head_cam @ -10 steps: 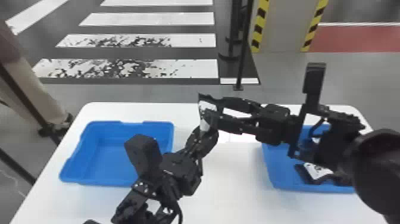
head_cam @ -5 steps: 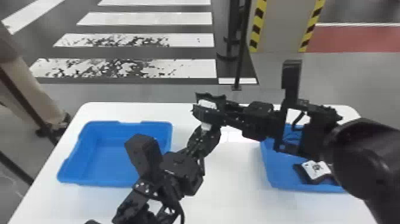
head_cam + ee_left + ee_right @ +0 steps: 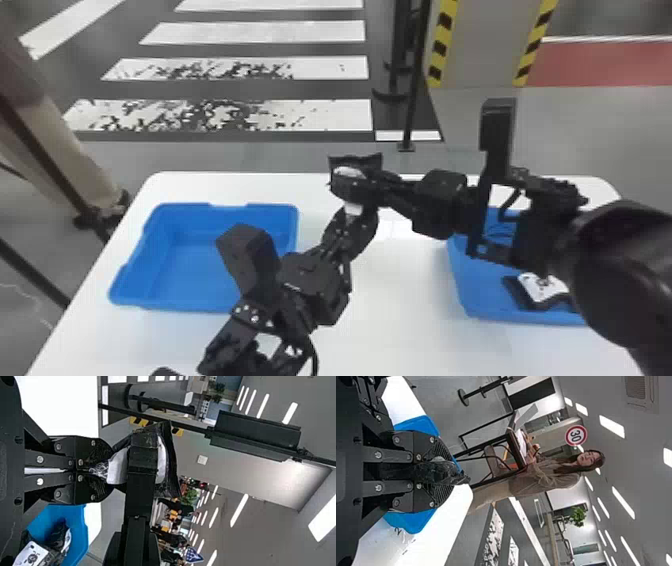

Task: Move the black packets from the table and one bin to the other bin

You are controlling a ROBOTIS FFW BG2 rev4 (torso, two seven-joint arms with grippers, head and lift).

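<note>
White table (image 3: 410,305): we see it spread across the middle and lower part of the head view, under both bins.
Striped crossing (image 3: 325,115): we see its white bars on the dark floor, upper left of the head view.
Right arm (image 3: 615,265): we have it coming in from the right edge, reaching leftward over the right-hand bin to the centre of the head view.
Left arm (image 3: 315,285): we have it rising from the bottom edge, left of centre, partly in front of the left-hand bin.
Left-hand bin (image 3: 125,295): our blue bin in the left part of the head view.
Right-hand bin (image 3: 462,300): our other blue bin, at the right, partly hidden by the right arm.
Right gripper (image 3: 355,175): we see it closed on the held packet, just above centre.
Left gripper (image 3: 353,210): we see it pinching the same packet, just below the right gripper.
Packets in the bin (image 3: 542,287): we find these, black, in the right-hand bin at the lower right, one with a white label facing up.
Held packet (image 3: 119,467): black and white, crumpled, clamped by both our grippers, between the two bins.
</note>
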